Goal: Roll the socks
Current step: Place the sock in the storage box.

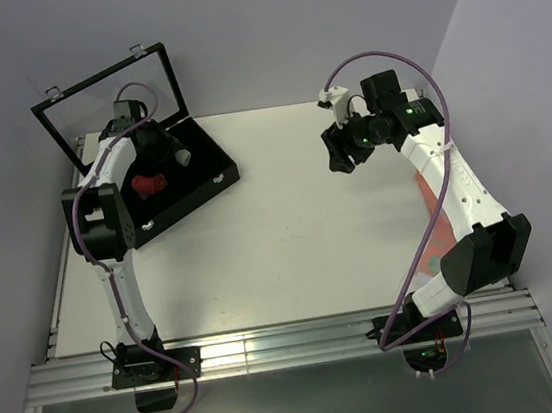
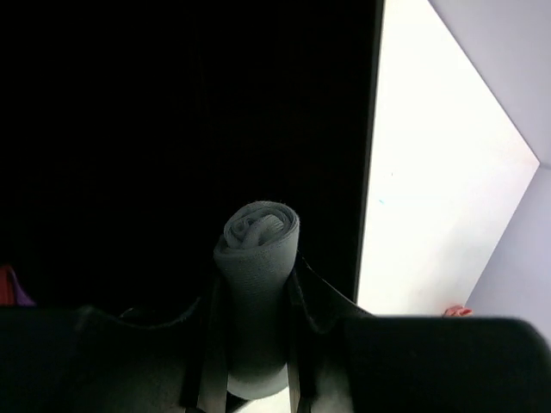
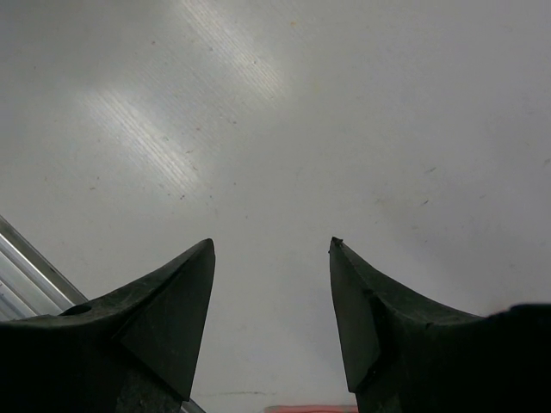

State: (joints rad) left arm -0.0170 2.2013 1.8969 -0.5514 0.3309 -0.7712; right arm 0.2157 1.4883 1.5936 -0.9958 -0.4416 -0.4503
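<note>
I see the white bench (image 1: 288, 225) with a black hinged case (image 1: 209, 166) at its far-left corner. The bundled magenta-red sock (image 1: 150, 186) lies inside it. My left end effector (image 2: 254, 297) clamps the rolled grey ankle sock (image 2: 256, 237) over the case — the right end effector (image 3: 271, 249) hangs spread wide, empty.

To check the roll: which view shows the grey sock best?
The left wrist view: the grey sock, rolled, sits in the left pincer, spiral end toward the camera. The top view hardly shows it, under the left arm. The right wrist view shows only table.
</note>
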